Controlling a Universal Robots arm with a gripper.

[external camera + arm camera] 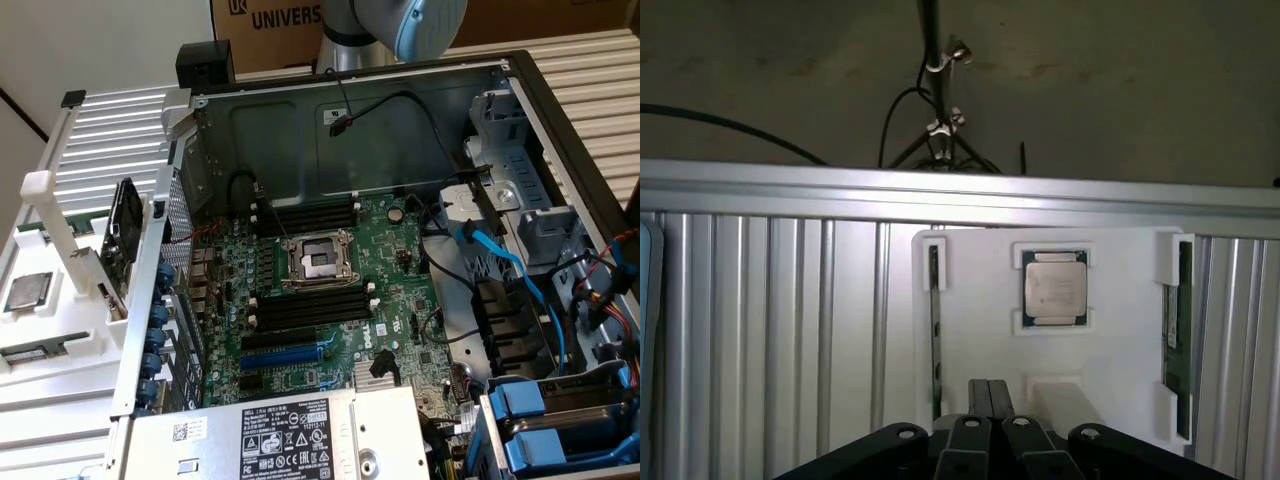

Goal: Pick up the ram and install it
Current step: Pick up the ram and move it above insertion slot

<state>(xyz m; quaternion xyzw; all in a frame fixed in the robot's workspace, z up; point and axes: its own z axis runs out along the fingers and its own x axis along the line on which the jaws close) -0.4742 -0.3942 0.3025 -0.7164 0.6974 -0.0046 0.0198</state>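
The ram [1177,330] is a thin dark-green stick with a pale label, standing on edge in a side slot of the white holder [1110,350]. In the exterior view the ram [30,351] lies at the far left, outside the computer case. My gripper [985,400] hangs above the holder, apart from it, with its two dark fingers [978,398] pressed together and nothing between them. The stick is off to one side of the fingers, past the silver processor chip [1055,287]. The black memory slots [310,305] lie on the green motherboard beside the processor socket [318,262].
The open case has metal walls [400,120] around the motherboard, with blue and black cables [500,260] at the exterior view's right. A dark flat board [125,230] stands upright between the holder and the case. Ribbed aluminium table [760,330] surrounds the holder.
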